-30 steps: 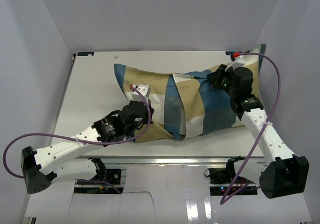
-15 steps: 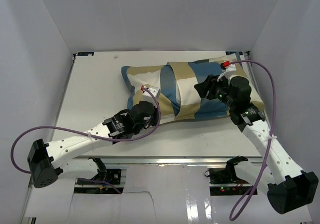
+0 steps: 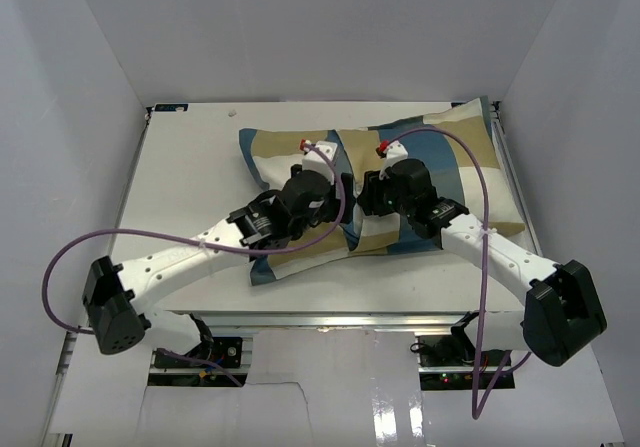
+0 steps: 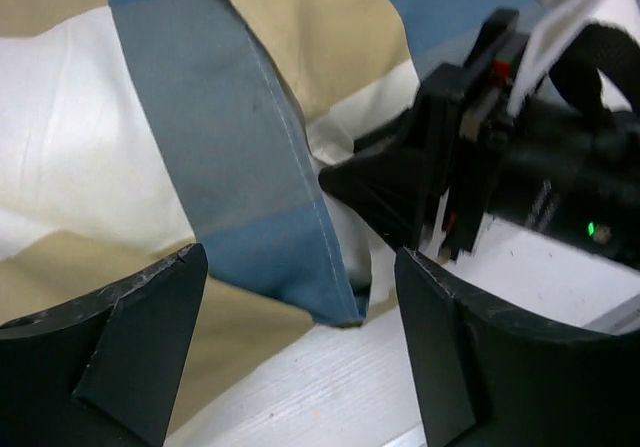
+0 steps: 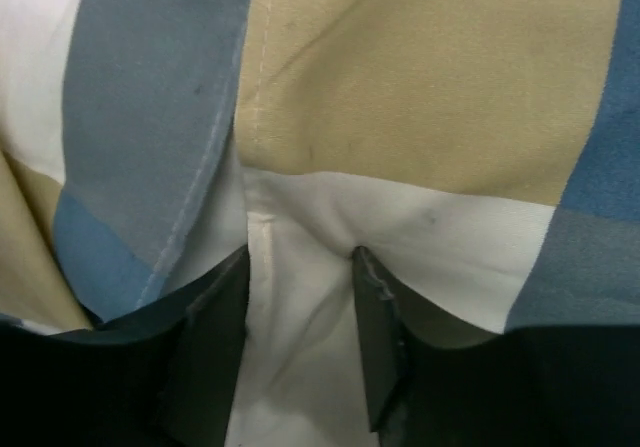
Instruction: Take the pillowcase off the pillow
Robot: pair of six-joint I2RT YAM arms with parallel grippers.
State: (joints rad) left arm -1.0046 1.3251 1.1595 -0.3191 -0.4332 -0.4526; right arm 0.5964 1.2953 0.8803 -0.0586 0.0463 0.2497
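The pillowcase, in blocks of blue, tan and cream, lies across the table with the pillow hidden inside it. Both grippers meet at its middle. My left gripper is wide open; in the left wrist view the blue hemmed flap hangs between its fingers without touching them, above bare table. My right gripper faces it from the right. In the right wrist view its fingers press into the cream block and are closing on a ridge of it, beside the blue flap.
White walls close in the table on the left, back and right. The table's front edge with its metal rail runs just below the pillowcase. Purple cables loop off both arms.
The pillowcase still lies across the table. Both arms moved in to its middle. The left gripper went from shut to wide open.
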